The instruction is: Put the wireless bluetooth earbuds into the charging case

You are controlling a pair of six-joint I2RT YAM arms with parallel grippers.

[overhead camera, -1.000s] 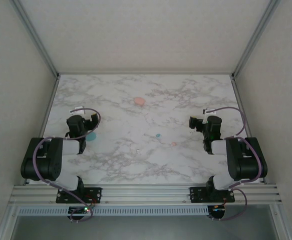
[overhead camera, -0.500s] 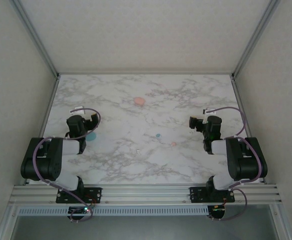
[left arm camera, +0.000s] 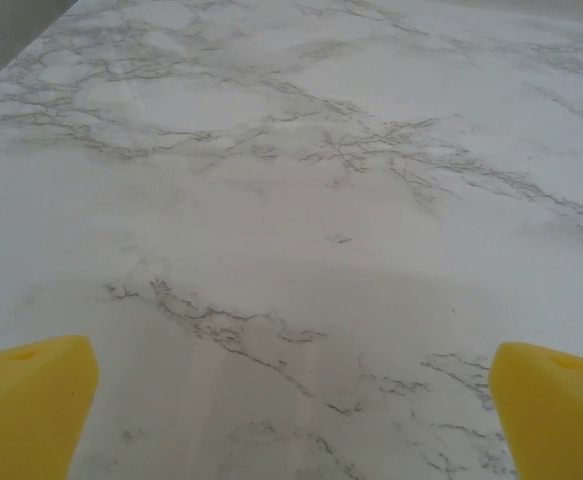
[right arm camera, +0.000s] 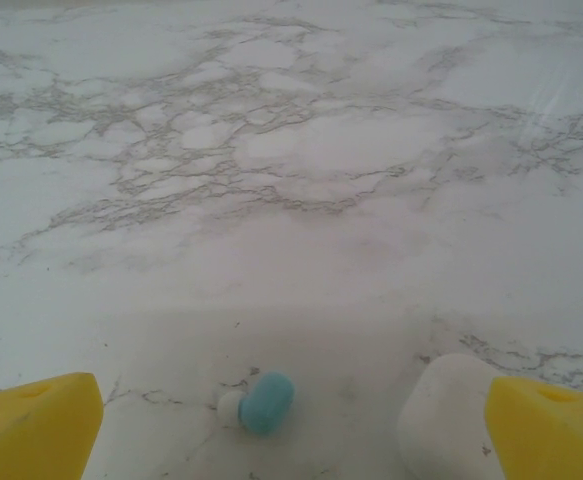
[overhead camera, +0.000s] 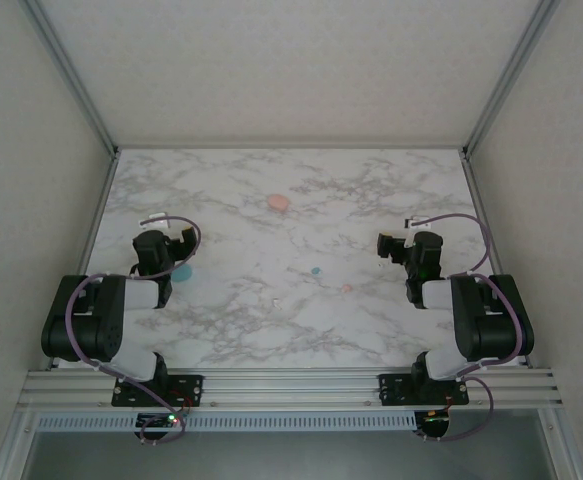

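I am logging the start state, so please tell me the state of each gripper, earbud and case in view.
Left gripper: open, empty.
Right gripper: open, empty.
Teal earbud: lying loose, not in a case.
Pink earbud: lying loose, not in a case.
Pink case: lying free; lid state too small to tell.
Teal case: partly hidden by the left gripper; lid state unclear.

We see our left gripper (left arm camera: 291,425) spread wide, its yellow fingertips (left arm camera: 29,400) poking in at seven and five o'clock, well apart, with marble showing between them. The white, grey-veined table (left arm camera: 301,180) stretches away toward twelve o'clock, and a darker strip (left arm camera: 6,25) lies beyond its edge at eleven o'clock.
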